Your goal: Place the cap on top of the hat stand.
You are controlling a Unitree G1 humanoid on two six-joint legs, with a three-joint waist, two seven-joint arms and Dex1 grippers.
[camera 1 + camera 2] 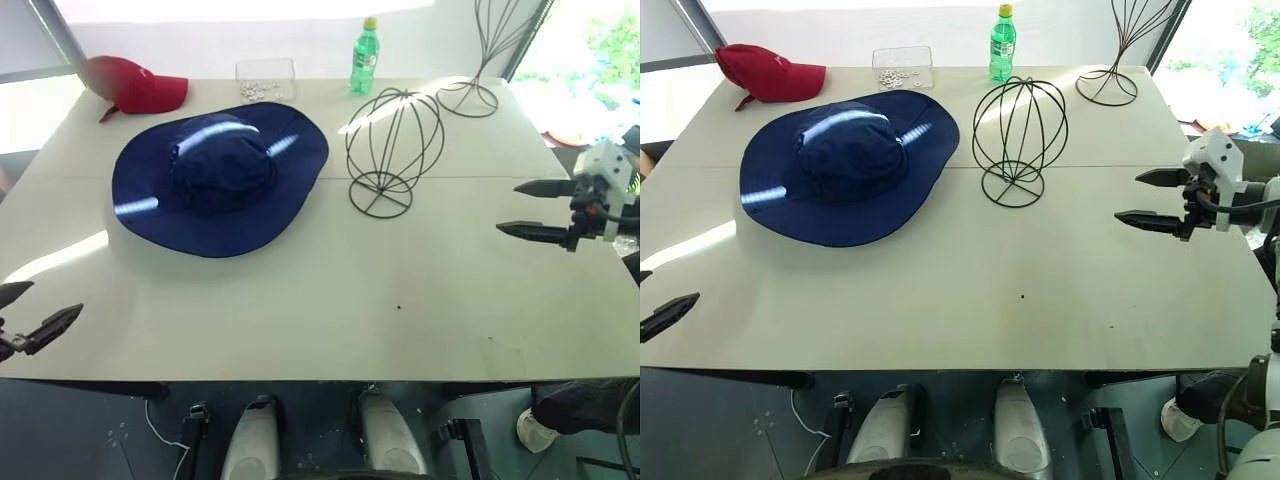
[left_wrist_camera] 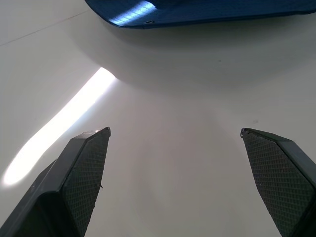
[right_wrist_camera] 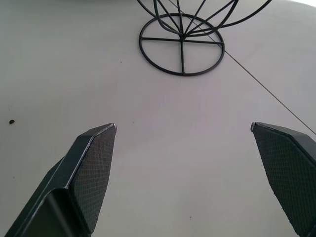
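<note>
I see pale surface (image 1: 300, 310) with thin seam across middle, sunlight streak near left edge. Bright windows behind, dark frame posts at both corners, greenery outside right. Dark grey floor (image 1: 100, 430) below.

Setting reads as a robot test bench in a lab or demo room, not a home. Landmark: one large plain white table (image 1: 330, 300) with a seam across its middle. Laid out on it like trial props: a navy hat (image 1: 218, 176) left of centre, a globe-shaped hat stand (image 1: 392, 150) just right of it, a taller wire stand (image 1: 480, 60), a green bottle (image 1: 365, 56), a clear box (image 1: 266, 78) and a red cap (image 1: 135, 85) along its far edge. Bright windows behind the table; dark floor with a cable (image 1: 165, 435) below its near edge.
</note>
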